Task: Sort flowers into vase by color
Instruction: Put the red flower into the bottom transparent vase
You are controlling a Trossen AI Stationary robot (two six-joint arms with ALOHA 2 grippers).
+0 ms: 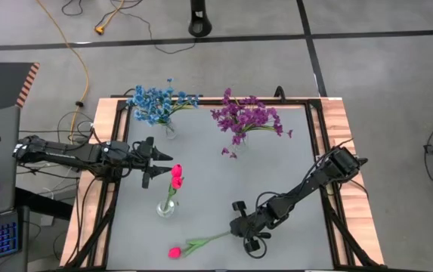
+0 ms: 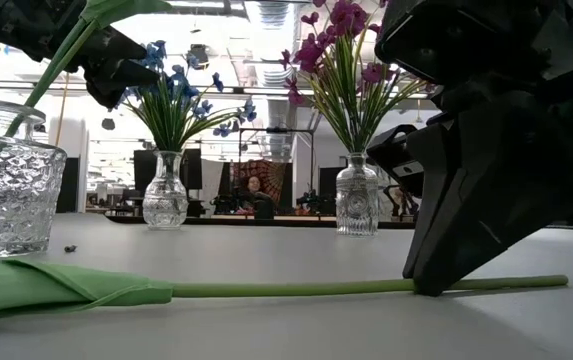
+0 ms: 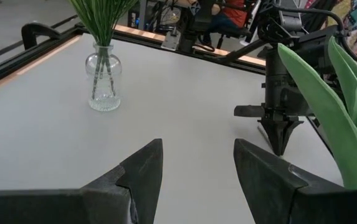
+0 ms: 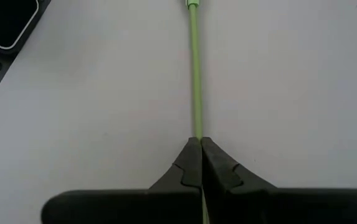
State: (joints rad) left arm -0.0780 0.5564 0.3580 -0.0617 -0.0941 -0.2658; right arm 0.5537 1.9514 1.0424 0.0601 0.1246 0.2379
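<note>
Right claw (image 1: pixel 240 227) is clamped on the stalk of the loose tulip (image 1: pixel 193 246) lying on the near surface (image 1: pixel 276 174). Left claw (image 1: pixel 158 162) hangs open by the tulip vase (image 1: pixel 166 207).

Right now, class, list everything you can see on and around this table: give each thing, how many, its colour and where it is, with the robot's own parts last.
blue flowers: one bunch, blue, in a clear vase at the table's far left.
purple flowers: one bunch, purple, in a clear vase at the far middle.
standing tulips: two, pink-red, in a clear vase at the near left.
lying tulip: one, pink-red bud, green stalk, flat on the table at the near edge.
table: one, grey top, wooden border.
cable: one, yellow, on the floor beyond the table.
left hand: one, dark, open, beside the standing tulips.
right hand: one, dark, shut on the lying tulip's stalk.
</note>
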